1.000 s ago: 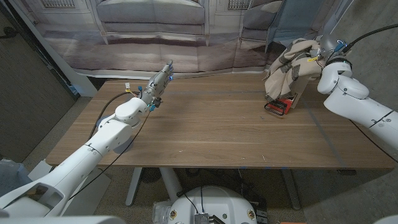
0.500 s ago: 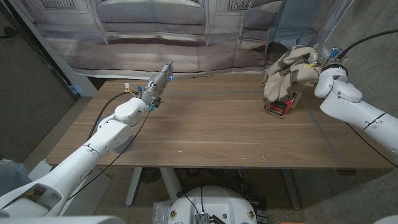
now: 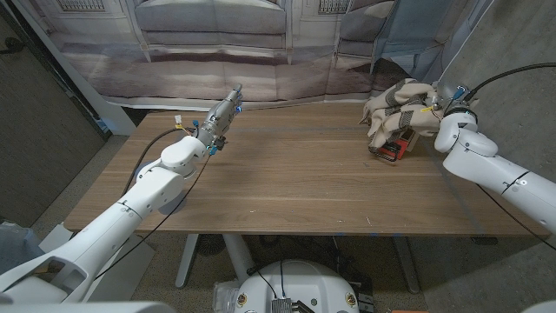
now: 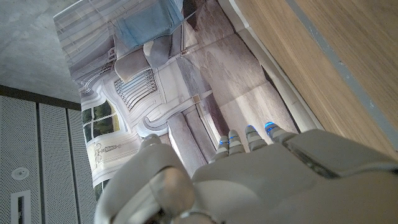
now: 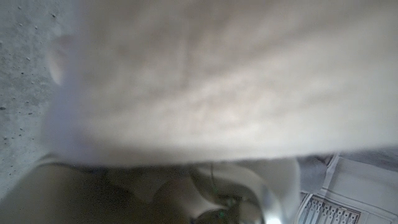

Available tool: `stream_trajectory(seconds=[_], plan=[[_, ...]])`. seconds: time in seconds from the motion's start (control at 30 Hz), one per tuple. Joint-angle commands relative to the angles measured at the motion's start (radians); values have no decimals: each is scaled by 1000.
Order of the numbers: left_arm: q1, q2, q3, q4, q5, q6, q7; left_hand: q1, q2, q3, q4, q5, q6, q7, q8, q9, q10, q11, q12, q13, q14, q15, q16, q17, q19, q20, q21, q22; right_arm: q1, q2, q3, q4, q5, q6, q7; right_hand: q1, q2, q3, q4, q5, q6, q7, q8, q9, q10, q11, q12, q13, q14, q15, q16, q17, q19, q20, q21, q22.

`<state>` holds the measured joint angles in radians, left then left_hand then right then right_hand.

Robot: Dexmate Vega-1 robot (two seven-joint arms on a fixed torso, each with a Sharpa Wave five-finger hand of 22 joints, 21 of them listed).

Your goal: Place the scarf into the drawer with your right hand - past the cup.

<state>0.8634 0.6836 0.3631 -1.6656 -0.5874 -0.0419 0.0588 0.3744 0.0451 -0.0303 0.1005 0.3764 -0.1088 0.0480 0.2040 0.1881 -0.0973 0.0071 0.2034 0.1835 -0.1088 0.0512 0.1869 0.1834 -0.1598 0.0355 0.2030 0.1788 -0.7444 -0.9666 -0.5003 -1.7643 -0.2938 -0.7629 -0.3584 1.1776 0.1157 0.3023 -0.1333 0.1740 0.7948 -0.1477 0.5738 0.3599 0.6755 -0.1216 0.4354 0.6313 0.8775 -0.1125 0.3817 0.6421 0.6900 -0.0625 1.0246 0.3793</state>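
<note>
Scarf held over the drawer.
The scarf (image 3: 400,103) is gripped by the right hand (image 3: 437,106) above the red drawer (image 3: 390,149); the left hand (image 3: 224,116) is kept extended, holding nothing.

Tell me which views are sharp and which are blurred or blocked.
Head view: sharp and evenly lit, the scarf bunched over a red-and-black object by the right hand. Left wrist view: sharp, the left hand large up close. Right wrist view: badly blurred, beige cloth pressed against the lens.

The scarf (image 3: 400,104) hides the right hand's fingers and most of the red drawer (image 3: 388,149) below; up close, the scarf blurs.
</note>
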Motion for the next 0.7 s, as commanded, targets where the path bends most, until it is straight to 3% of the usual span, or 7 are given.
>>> stream_trajectory(seconds=[0.03, 0.27, 0.7], plan=[[-16, -7, 8, 10, 2, 6, -5, 0, 11, -4, 0, -2, -2, 1, -4, 4, -8, -1, -2, 4, -9, -3, 3, 3, -8, 4, 0, 5, -10, 49, -37, 72, -2, 20, -40, 32, 34, 10, -2, 5, 9, 1, 6, 5, 13, 2, -7, 5, 15, -113, 3, 5, -1, -161, 9, -1], [-19, -11, 8, 23, -1, 2, -8, 0, 12, -6, 0, -2, -3, 1, -4, 4, -8, 0, -2, 4, -10, -2, 3, 3, -8, 4, 0, 5, 0, 69, -69, 105, -15, 17, -44, 32, 34, 12, -2, 5, 10, 2, 5, 4, 13, 1, -10, 8, 16, -113, 2, 7, -3, -161, 14, -6], [-39, -28, 17, 72, -6, -16, -34, 1, 14, -9, 0, -2, -2, 2, -4, 4, -9, 0, -2, 4, -10, -2, 3, 3, -10, 5, -1, 5, 50, 106, -182, 127, -118, -6, -21, 32, 34, 16, -2, 6, 12, 3, 6, 5, 21, 3, -14, 11, 20, -113, 1, 9, -8, -162, 22, -15]])
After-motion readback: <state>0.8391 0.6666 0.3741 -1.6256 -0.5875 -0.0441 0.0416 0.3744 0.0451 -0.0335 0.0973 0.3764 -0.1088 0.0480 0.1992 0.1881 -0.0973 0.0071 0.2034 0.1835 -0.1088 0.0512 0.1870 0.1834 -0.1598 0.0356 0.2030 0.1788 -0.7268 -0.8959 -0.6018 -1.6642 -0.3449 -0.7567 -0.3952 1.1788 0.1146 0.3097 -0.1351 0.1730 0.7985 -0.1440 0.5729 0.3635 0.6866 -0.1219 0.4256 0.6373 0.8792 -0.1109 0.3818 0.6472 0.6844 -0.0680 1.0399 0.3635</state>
